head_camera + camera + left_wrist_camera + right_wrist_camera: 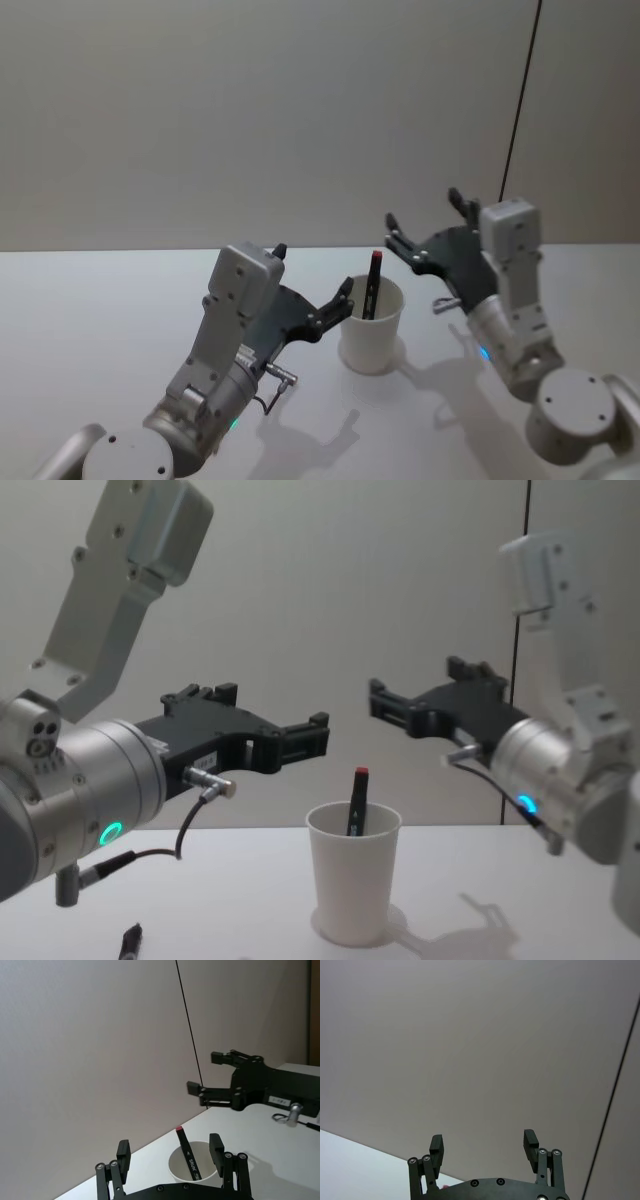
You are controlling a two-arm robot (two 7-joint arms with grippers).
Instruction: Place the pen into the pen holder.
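Observation:
The pen holder [372, 340] is a white paper cup standing upright on the white table between my two arms. A black pen [372, 285] with a red top stands inside it, leaning on the rim; the pen [356, 802] sticks out above the cup [352, 890]. My left gripper [313, 270] hovers open and empty just left of the cup, above rim height. The right gripper [424, 210] is open and empty, raised to the right of the cup. In the left wrist view the pen [186, 1152] and the cup [202, 1158] lie beyond my left gripper [169, 1149], with the right gripper [204, 1072] farther off.
A small dark object [130, 942] lies on the table near the front left edge. A thin black line [520, 100] runs down the plain wall behind. The right gripper [483, 1140] faces that wall in its wrist view.

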